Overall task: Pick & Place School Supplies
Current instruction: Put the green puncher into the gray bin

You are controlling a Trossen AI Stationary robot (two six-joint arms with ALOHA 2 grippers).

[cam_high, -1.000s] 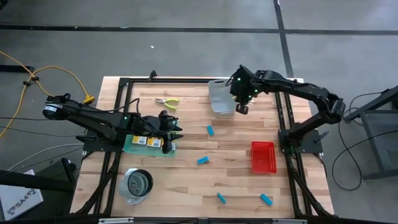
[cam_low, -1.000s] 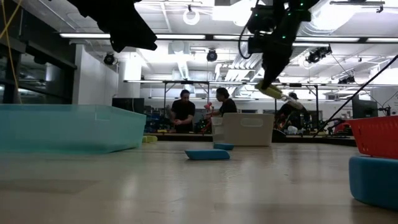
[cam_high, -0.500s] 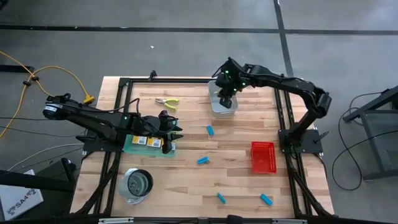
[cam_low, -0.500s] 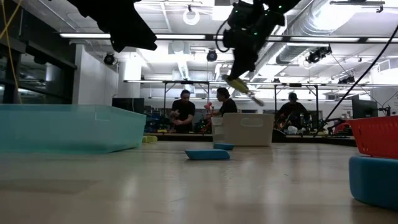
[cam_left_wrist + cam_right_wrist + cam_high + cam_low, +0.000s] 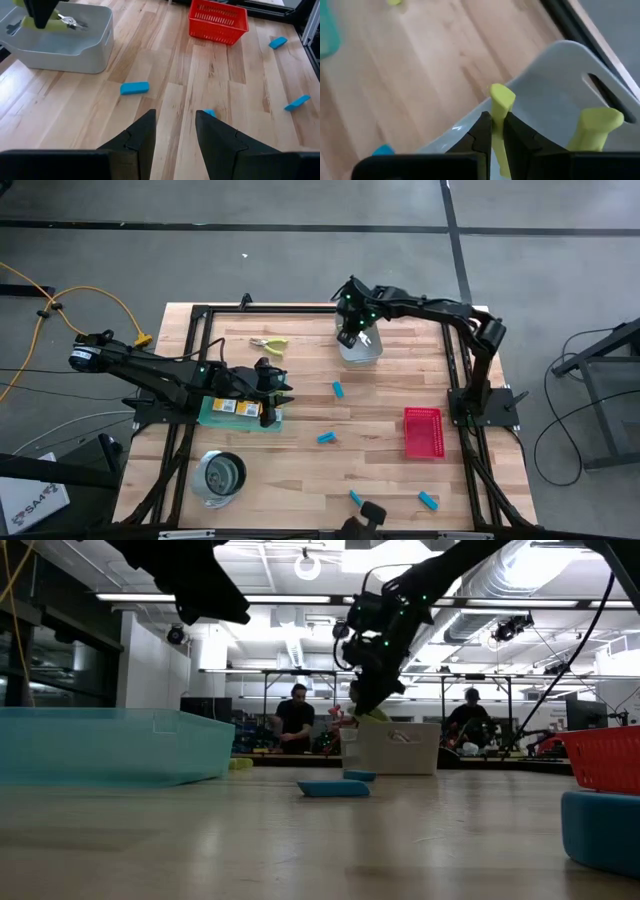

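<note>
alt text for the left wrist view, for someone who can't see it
The right pincer holds a yellow-green-handled plier tool over a grey bin on a wooden table. Nearer, the left pincer hangs open above the wood, with four light-blue blocks scattered about and a red tray beyond.

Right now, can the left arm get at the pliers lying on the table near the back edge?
Probably yes. The left gripper is open and empty over the green bin, and the pliers lie on bare wood just beyond it with nothing between. The right gripper is busy over the grey bin.
</note>
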